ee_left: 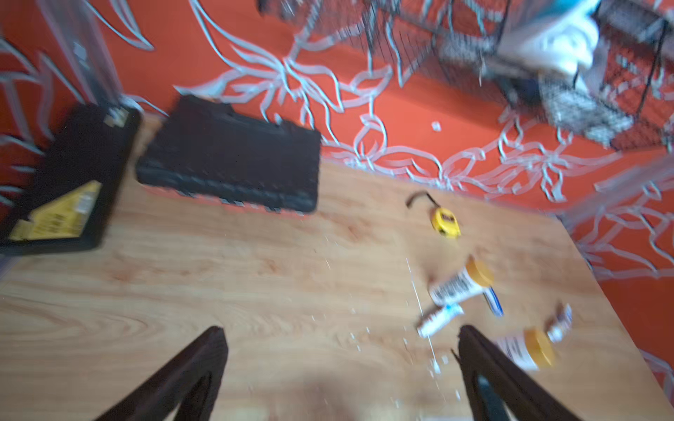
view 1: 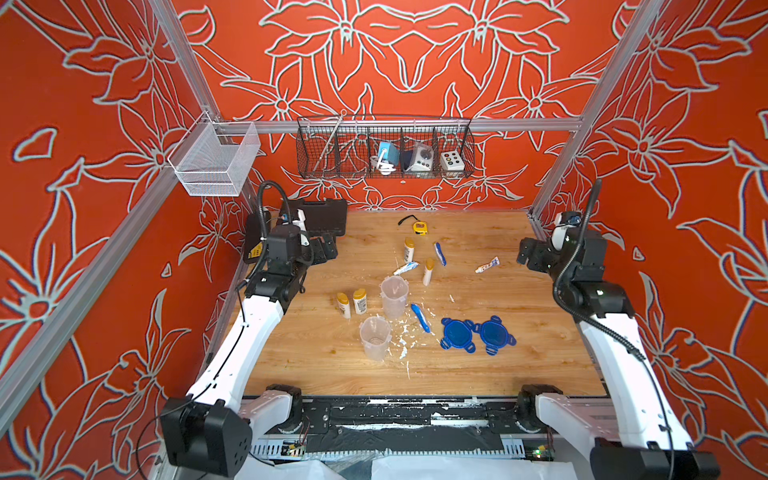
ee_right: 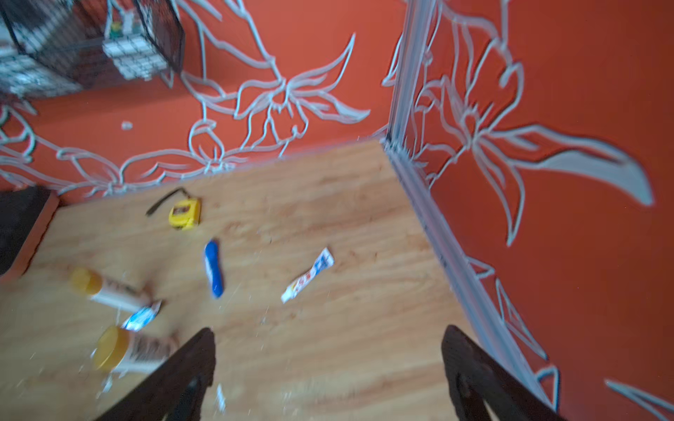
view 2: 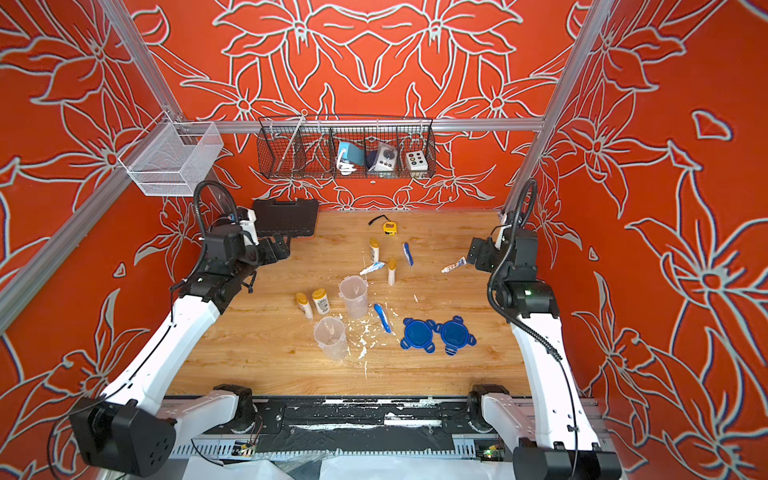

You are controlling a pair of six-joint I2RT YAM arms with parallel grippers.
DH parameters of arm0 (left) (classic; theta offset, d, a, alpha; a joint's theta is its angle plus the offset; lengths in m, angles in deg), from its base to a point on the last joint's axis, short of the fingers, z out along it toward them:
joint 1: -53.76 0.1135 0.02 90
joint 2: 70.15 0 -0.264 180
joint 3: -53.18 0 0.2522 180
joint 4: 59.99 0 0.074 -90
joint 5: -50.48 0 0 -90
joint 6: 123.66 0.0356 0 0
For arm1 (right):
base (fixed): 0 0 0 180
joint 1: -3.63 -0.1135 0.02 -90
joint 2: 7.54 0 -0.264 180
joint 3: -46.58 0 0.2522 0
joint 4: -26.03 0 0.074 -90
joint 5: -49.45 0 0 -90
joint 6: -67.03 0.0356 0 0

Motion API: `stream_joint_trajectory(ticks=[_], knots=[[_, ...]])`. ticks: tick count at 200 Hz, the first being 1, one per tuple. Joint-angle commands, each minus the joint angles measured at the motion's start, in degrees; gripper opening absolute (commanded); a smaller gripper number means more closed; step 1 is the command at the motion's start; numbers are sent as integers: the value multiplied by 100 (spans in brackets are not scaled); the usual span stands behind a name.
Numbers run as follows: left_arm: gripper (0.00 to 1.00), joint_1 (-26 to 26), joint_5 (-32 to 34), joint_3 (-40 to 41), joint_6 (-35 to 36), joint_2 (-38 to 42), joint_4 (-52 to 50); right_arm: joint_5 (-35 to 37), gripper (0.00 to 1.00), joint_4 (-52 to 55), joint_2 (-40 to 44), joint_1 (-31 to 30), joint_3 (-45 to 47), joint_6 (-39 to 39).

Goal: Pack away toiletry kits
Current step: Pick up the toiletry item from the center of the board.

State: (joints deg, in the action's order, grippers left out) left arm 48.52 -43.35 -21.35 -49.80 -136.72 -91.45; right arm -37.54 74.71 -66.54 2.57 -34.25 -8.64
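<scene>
Jaws, both pairs, gape wide and empty, out at the edges of the surface (view 1: pixel 519 353).
Kit lies scattered midway: light, slick bottles (view 1: pixel 409 249) probably want a pinch across the body; thin clear cups (view 1: pixel 394 296) look crushable, best taken gently at the rim.

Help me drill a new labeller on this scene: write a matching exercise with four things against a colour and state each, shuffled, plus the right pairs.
Things:
1. tape measure
2. lids
3. cups
4. tool case

Descriptions:
A. clear, standing upright
B. black, largest of the four
C. yellow, with a black strap
D. blue, lying flat side by side

Pairs: 1-C, 2-D, 3-A, 4-B
</scene>
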Motion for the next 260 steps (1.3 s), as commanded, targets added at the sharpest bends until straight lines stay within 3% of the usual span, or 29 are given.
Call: stream_joint_trajectory(ticks=[1,23,35,62,85,116,156,196,260], knots=[[98,-24,-885,-242,212,-27,-1698,-770,98,1676,-124,-136,-217,293],[98,-92,-979,-595,376,-170,-2617,-1256,98,1828,-180,-397,-274,22],[98,-674,-249,-484,245,-300,-2917,-1456,98,1995,-160,-599,-352,-220],[98,-1172,-217,-592,-351,-155,-3312,-1864,98,2114,125,-963,-251,-284],[98,-1330,12,-941,-366,-210,-3782,-1891,98,1961,128,-1534,-61,-291],[98,-1766,-240,-917,-323,-548,-3973,-1888,98,1852,60,-2257,-228,-686],[97,-2167,279,-1523,-179,-1110,-4451,-2658,98,1487,485,-2363,218,-847],[93,-2184,698,-1644,-46,-1406,-4441,-2985,98,1177,511,-2399,504,-771],[72,-2183,726,-1490,515,-1744,-3646,-2751,97,1721,315,-2407,-33,-1022]])
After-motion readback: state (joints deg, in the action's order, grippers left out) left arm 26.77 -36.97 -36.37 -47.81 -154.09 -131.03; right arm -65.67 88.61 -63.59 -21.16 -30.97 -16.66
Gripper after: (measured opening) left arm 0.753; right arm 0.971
